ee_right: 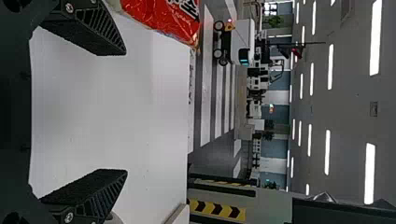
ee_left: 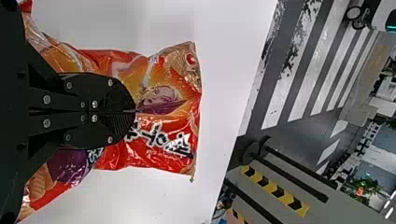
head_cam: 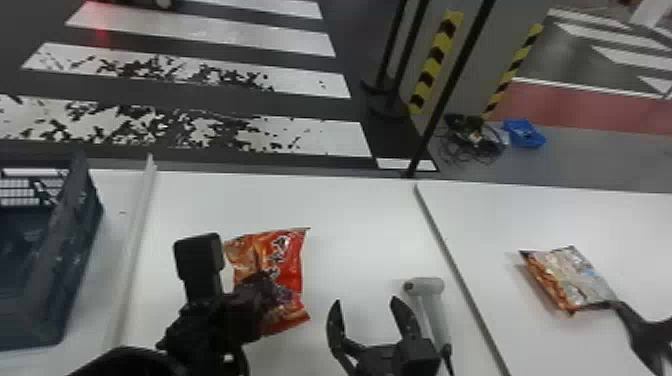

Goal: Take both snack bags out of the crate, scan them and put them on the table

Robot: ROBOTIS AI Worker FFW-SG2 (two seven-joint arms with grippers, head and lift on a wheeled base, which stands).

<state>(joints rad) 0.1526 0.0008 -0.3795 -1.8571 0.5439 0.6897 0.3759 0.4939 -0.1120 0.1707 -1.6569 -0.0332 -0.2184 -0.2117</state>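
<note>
Table (head_cam: 360, 215): plain white up to its far edge, crossed by a dark grey seam.
Crate (head_cam: 75, 245): dark blue-grey.
Red snack bag (head_cam: 292, 260): glossy red, with orange and yellow areas, purple patches and white characters outlined in black.
Other snack bag (head_cam: 572, 275): silvery grey, orange along one side.
Scanner (head_cam: 432, 305): light grey, with a black cable.
Left gripper (head_cam: 272, 290), right gripper (head_cam: 365, 300): black, with ridged finger surfaces.
Floor (head_cam: 300, 130): beyond the table's far edge, white stripes on dark grey, two mottled black.
Tape (head_cam: 435, 62): yellow and black chevrons.
Bin (head_cam: 522, 134): bright blue.
Pole (head_cam: 449, 87): black.
</note>
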